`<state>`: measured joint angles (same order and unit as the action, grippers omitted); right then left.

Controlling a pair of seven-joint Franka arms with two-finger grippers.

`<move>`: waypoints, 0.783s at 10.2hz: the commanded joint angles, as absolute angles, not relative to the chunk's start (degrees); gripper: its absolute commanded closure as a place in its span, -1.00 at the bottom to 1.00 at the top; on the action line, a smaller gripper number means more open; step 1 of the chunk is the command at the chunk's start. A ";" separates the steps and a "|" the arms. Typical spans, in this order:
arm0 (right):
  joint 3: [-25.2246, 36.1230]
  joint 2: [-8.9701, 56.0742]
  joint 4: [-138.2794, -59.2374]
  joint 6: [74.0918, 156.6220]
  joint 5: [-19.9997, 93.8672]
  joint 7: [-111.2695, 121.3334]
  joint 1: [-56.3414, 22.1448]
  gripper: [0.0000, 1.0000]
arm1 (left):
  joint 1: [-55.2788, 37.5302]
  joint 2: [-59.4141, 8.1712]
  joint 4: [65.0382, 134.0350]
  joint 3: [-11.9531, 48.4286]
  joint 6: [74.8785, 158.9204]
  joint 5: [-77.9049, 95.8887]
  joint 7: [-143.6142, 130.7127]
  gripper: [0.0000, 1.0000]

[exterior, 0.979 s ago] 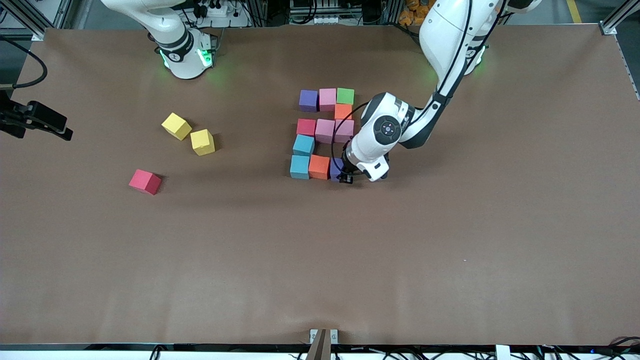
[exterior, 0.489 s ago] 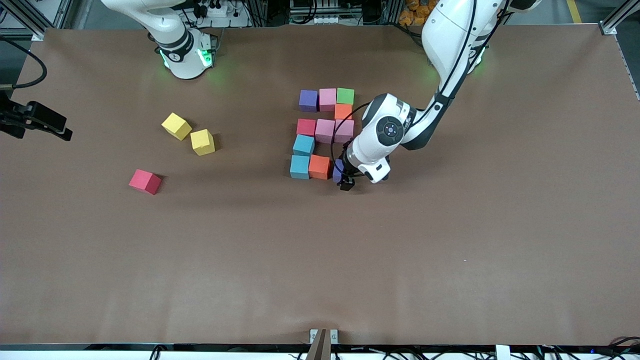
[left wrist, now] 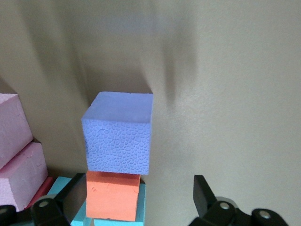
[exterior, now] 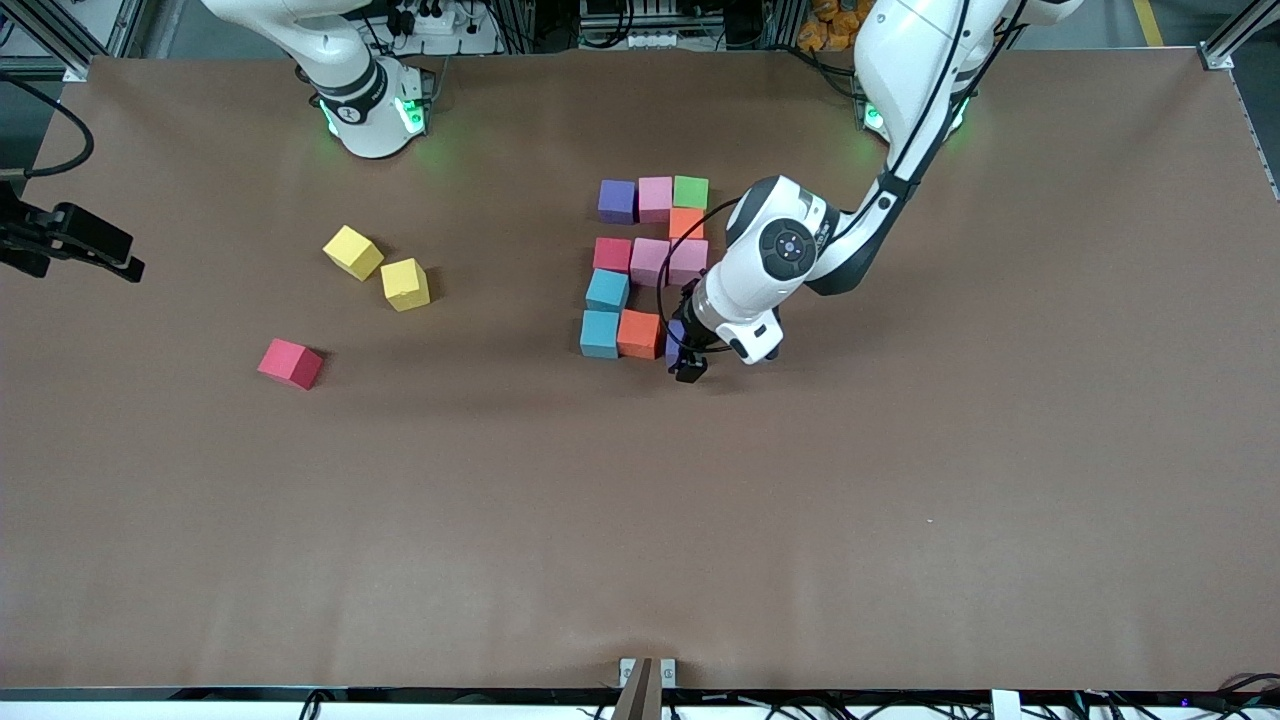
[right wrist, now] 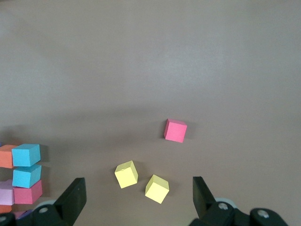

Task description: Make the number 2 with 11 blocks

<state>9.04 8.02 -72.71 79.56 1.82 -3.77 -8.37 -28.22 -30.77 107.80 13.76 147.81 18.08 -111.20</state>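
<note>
Brown table [exterior: 900, 480]: left gripper [exterior: 688, 362], fingers released, half hides purple block [exterior: 675, 340]; right gripper [right wrist: 136, 200] likewise spread.

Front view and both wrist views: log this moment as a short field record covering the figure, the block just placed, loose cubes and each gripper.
figure: eleven blocks laid as a 2, top row purple, pink, green
last block: purple block on the table beside the orange block, ending the bottom row
left gripper: open, just above that purple block, fingers clear of it
right gripper: open, waiting off the right arm's end of the table
loose cubes: two yellow cubes, one red cube, toward the right arm's end
</note>
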 commanded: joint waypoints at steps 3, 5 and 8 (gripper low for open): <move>7.91 7.73 -72.86 79.72 0.79 -4.31 -7.12 -1.00 | -24.18 -24.54 107.41 14.50 140.14 16.88 -107.87 -1.00; 7.91 7.73 -72.86 79.72 0.79 -4.22 -6.95 -1.00 | -20.24 -20.85 106.18 14.41 133.62 16.88 -101.11 -1.00; 7.91 7.73 -72.86 79.72 0.79 -4.31 -7.56 -1.00 | -13.30 -16.01 103.90 14.33 124.05 16.88 -78.22 -1.00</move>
